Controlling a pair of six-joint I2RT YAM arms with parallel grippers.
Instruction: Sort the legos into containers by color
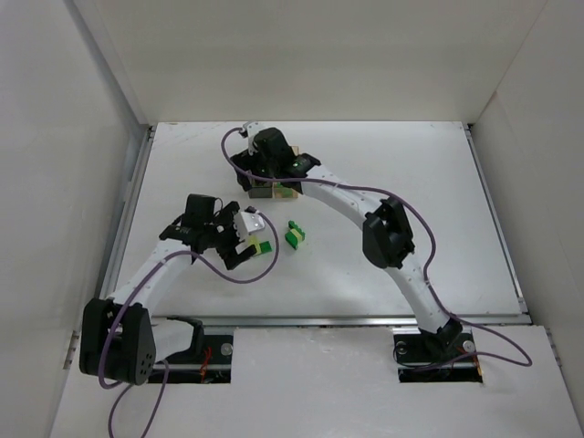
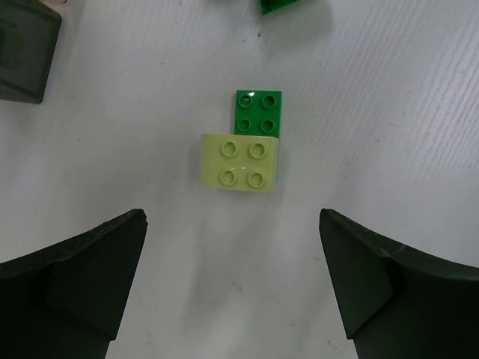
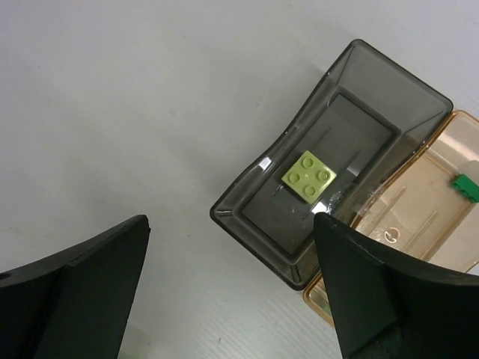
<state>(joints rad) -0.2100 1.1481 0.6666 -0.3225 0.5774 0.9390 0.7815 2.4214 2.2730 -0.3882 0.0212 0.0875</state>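
The left claw [image 2: 232,217] hangs wide open and empty above the counter [image 1: 411,201], one finger on either side of a pale yellow-green brick [image 2: 241,162]. That brick lies studs up, well apart from the grey bin [image 3: 374,75], on the bin's side nearer the arm bases. A dark green brick [image 2: 258,111] touches the pale one on the edge turned roughly to the right, seen from the arm bases. Whether the two merely touch or are joined cannot be told. Another green piece [image 2: 288,6] lies a little nearer the bin, cut off by the frame.

The right claw [image 3: 230,220] is also spread wide with nothing in it, poised over the grey bin. One pale brick [image 3: 308,176] lies flat on that bin's floor. The amber bin [image 3: 441,172] stands against the grey bin, long wall to long wall, and holds a green brick [image 3: 465,187].

The pale brick on the counter is probably light, rigid hard plastic with smooth, rather slippery walls. The best hold looks to be across its two free side walls, the ones facing the fingers, taken low on the flat faces and not on the studs. A modest squeeze should do, since nothing here is fragile. The dark green neighbour may get nudged or dragged along. By colour, the pale brick likely belongs in the grey bin.
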